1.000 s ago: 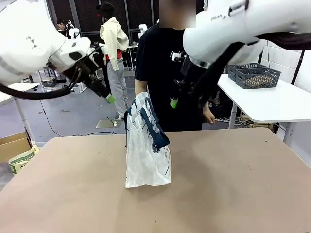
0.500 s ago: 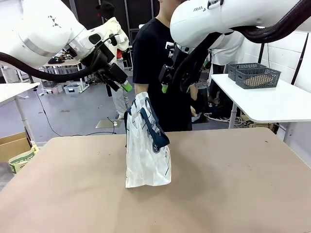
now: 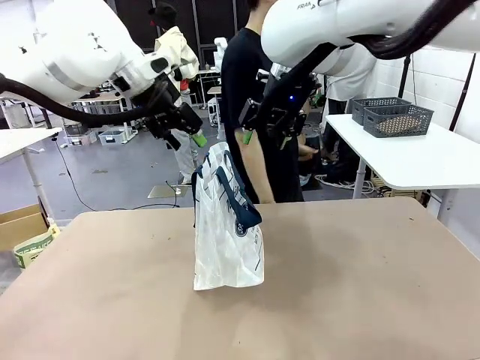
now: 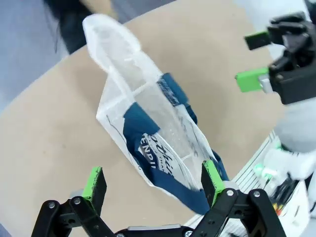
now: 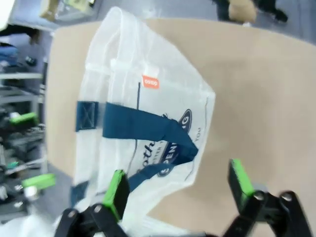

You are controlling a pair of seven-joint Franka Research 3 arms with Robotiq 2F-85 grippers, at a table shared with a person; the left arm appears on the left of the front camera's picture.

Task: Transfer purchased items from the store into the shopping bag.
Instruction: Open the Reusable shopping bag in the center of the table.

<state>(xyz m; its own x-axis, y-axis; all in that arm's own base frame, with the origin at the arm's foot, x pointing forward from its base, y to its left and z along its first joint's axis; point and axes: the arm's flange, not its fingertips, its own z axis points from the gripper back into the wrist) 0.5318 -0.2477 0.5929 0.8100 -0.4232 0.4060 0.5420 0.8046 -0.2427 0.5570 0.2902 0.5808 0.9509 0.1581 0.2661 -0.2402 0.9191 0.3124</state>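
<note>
A: Entry one, the surface?
B: One plain brown matte worktop (image 3: 360, 285).
A: Standing on it?
B: One translucent white plastic shopping bag (image 3: 225, 240), navy strap handles, round navy logo; upright, just left of centre.

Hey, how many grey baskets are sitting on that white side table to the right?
2. The nearer basket sits on the side table, at picture right; the second basket stands just behind it to its left, partly covered. More may be hidden.

shopping bag (image 5: 148, 113) on table (image 5: 256, 89), end effector (image 5: 177, 187) spread
</note>
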